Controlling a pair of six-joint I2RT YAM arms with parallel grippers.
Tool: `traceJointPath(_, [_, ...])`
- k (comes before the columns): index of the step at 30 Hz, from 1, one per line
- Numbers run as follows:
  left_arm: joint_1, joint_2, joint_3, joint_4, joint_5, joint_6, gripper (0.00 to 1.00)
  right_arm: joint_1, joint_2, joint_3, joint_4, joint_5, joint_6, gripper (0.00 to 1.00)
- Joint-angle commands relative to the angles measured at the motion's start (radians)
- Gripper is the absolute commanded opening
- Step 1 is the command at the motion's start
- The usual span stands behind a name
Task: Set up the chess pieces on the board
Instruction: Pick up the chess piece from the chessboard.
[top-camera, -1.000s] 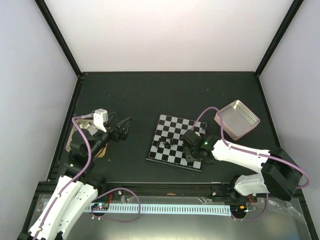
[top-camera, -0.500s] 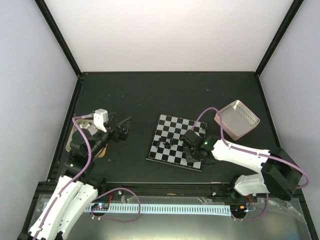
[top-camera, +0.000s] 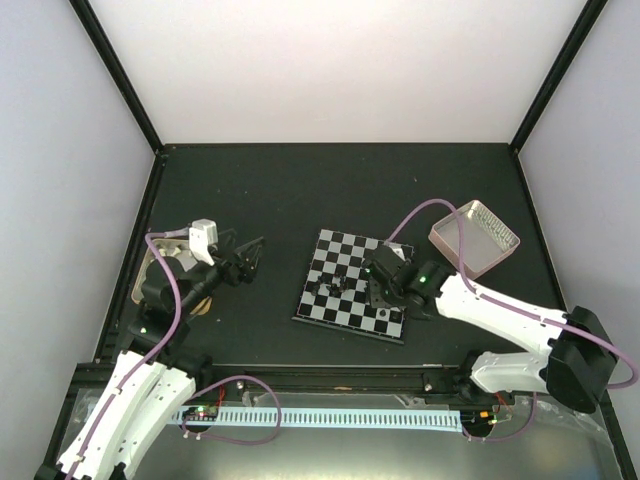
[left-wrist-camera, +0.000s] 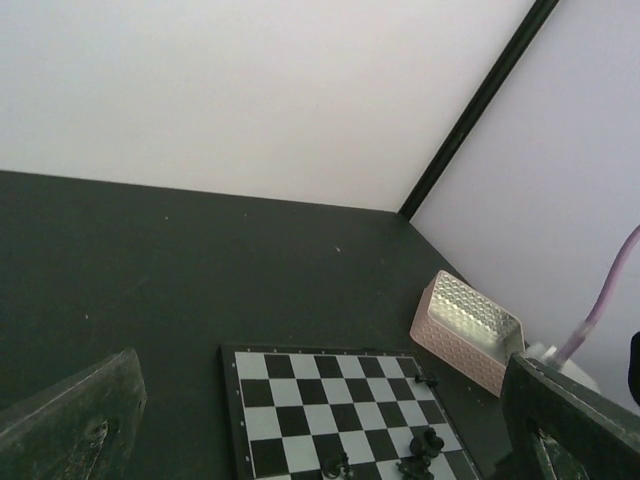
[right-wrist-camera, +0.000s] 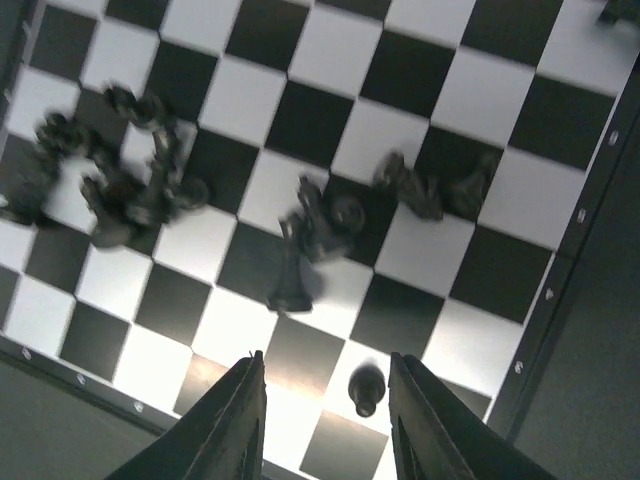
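Note:
The board (top-camera: 335, 255) lies flat mid-table and also shows in the left wrist view (left-wrist-camera: 300, 395). Tiny black chess pieces (top-camera: 335, 287) lie jumbled on it: a cluster (right-wrist-camera: 120, 190) at left, a group (right-wrist-camera: 320, 225) in the middle, a few more (right-wrist-camera: 430, 190) to the right. One pawn (right-wrist-camera: 365, 388) stands alone on a pale square near the board's edge (top-camera: 385, 315). My right gripper (right-wrist-camera: 325, 405) hovers open and empty above that pawn (top-camera: 377, 297). My left gripper (top-camera: 252, 255) is open and empty, left of the board, its fingers (left-wrist-camera: 70, 420) at the view's bottom corners.
A pink-rimmed metal tray (top-camera: 475, 238) stands right of the board, also in the left wrist view (left-wrist-camera: 465, 325). A tan tray (top-camera: 150, 270) lies under the left arm. Black frame posts and white walls enclose the dark table.
My right gripper has risen and drawn back from the board's near right corner, open. A lone pawn now stands uncovered there. The left arm has barely moved.

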Motion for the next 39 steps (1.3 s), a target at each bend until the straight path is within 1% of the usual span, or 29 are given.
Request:
traceJointPath(1, [-0.002, 0.011, 0.056, -0.065, 0.008, -0.052, 0.99, -0.005, 0.035, 0.052, 0.061, 0.102, 0.052, 0.36])
traceJointPath(5, [-0.002, 0.040, 0.073, -0.140, -0.004, -0.094, 0.99, -0.014, 0.106, 0.076, 0.125, 0.129, 0.067, 0.33])
traceJointPath(7, [-0.002, 0.065, 0.078, -0.178, 0.022, -0.077, 0.99, -0.030, 0.148, 0.085, 0.140, 0.131, 0.070, 0.30])
traceJointPath(11, [-0.001, 0.125, 0.101, -0.223, 0.069, -0.032, 0.99, -0.059, 0.210, 0.100, 0.155, 0.140, 0.074, 0.22])
traceJointPath(15, [0.000, 0.168, 0.112, -0.238, 0.042, 0.005, 0.99, -0.071, 0.262, 0.121, 0.141, 0.156, 0.059, 0.21])
traceJointPath(21, [-0.001, 0.204, 0.134, -0.257, 0.035, 0.005, 0.99, -0.071, 0.301, 0.096, 0.182, 0.109, 0.024, 0.19])
traceJointPath(27, [-0.002, 0.214, 0.145, -0.269, 0.062, 0.006, 0.99, -0.071, 0.305, 0.079, 0.197, 0.112, 0.015, 0.07])
traceJointPath(30, [-0.002, 0.212, 0.160, -0.269, 0.084, 0.014, 0.99, -0.071, 0.297, 0.086, 0.177, 0.140, 0.010, 0.07])
traceJointPath(34, [-0.002, 0.200, 0.179, -0.249, 0.115, 0.034, 0.99, -0.071, 0.284, 0.085, 0.156, 0.170, 0.005, 0.18])
traceJointPath(39, [-0.002, 0.197, 0.205, -0.235, 0.149, 0.076, 0.99, -0.071, 0.274, 0.058, 0.169, 0.151, -0.001, 0.20])
